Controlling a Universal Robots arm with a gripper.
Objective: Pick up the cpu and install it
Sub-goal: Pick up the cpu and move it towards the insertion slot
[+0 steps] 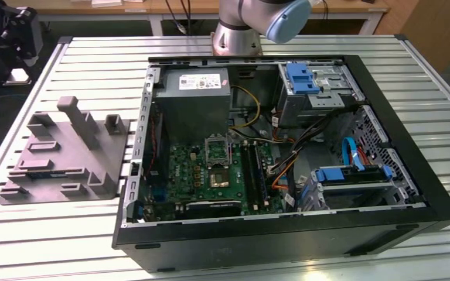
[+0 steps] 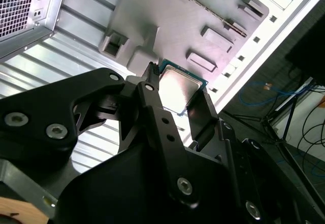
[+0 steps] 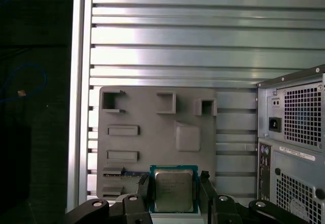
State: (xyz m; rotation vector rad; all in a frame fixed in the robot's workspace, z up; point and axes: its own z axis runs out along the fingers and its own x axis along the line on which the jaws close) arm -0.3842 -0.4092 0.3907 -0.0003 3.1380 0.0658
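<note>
The cpu (image 3: 173,191), a small square chip with a silvery metal top and a blue-green rim, sits between the two black fingers (image 3: 143,184) of my gripper (image 3: 174,183), which is shut on its opposite edges. In the second wrist view the cpu (image 2: 184,83) shows from the side, pinched in the gripper (image 2: 177,86). It hangs above the near edge of the grey moulded tray (image 3: 152,117). In the exterior view, the open computer case (image 1: 287,234) lies on its side with the green motherboard (image 1: 190,175) and its socket (image 1: 218,177) facing up.
The grey tray (image 1: 61,158) with upright posts lies on the slatted metal table (image 1: 45,234) at the exterior view's left of the case. Inside the case are a grey power supply (image 1: 197,93), cables (image 1: 303,152) and blue drive brackets (image 1: 350,172). The arm's base (image 1: 237,32) stands behind the case.
</note>
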